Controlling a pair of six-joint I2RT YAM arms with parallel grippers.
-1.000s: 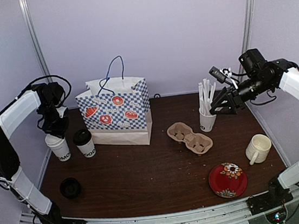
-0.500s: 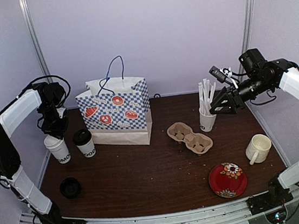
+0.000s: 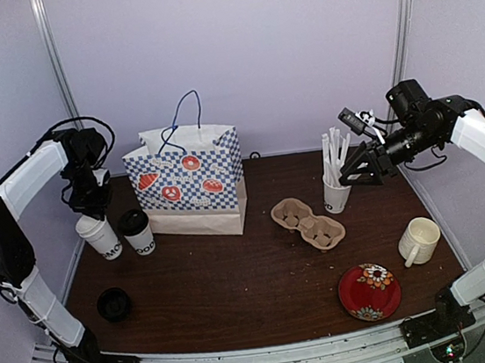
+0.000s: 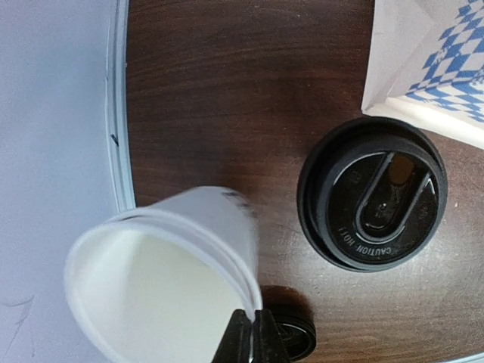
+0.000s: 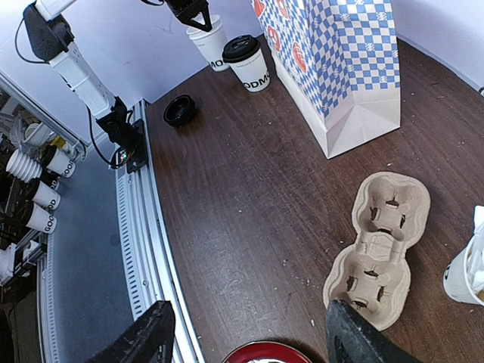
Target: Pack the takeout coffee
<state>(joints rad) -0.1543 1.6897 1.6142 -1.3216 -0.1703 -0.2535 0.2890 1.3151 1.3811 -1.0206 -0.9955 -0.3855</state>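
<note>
1. Jaws of the left gripper (image 4: pixel 253 344) are pressed together on the thin rim of a white paper cup with no lid (image 4: pixel 162 287), one finger inside the wall and one outside.
2. Jaws of the right gripper (image 5: pixel 246 344) are spread and nothing is held; it hangs well apart, above the brown pulp cup carrier (image 5: pixel 378 249).
3. The step in hand is judged to be the lifting of the unlidded cup, which is seen tilted at the far left of the dark wooden table (image 3: pixel 237 279).
4. The cup is best brought upright before it is carried, since a rim pinch lets a light cup swing.
5. A white paper cup with a black plastic lid (image 4: pixel 372 203) stands just beside it and should be cleared by going up first.
6. The blue-and-white checked paper bag (image 3: pixel 191 183) is near on the right; its wall should not be brushed.
7. The held cup looks empty and thin-walled, with bold black letters on its side.
8. A loose black plastic lid (image 3: pixel 113 304) lies nearer the arm bases.
</note>
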